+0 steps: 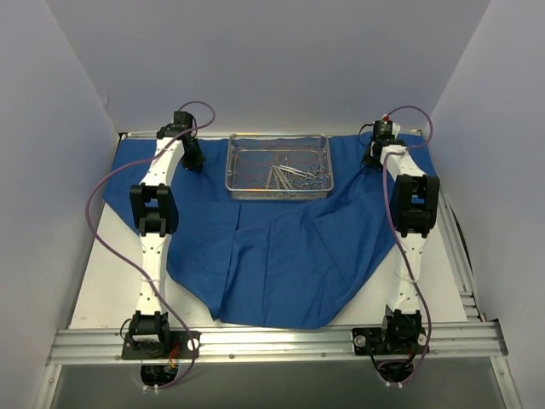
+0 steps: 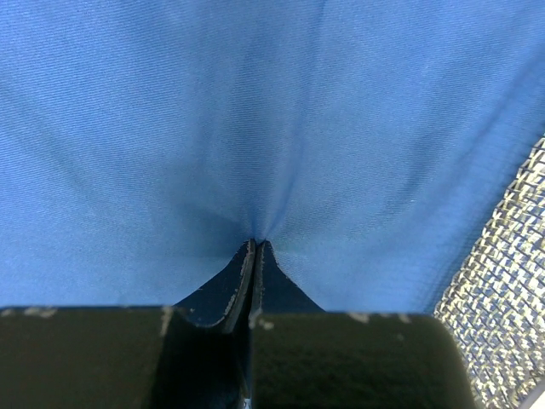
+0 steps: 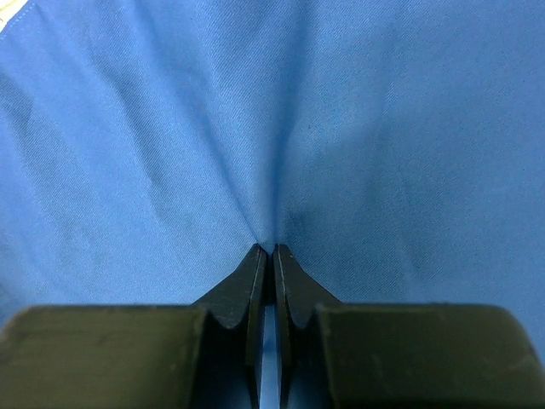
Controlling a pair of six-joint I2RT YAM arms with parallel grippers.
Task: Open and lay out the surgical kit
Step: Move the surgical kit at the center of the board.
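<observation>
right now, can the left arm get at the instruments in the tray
Probably not yet: the left gripper is shut on the blue cloth beside the tray. The instruments lie uncovered nearby, once it lets go.

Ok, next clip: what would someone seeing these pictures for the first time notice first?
The big blue cloth wrap spread across the table, reaching toward the near edge. At its far middle sits the wire-mesh tray with steel instruments lying toward its right side. The left tool and right tool each pinch the cloth shut, one on either side of the tray.
</observation>
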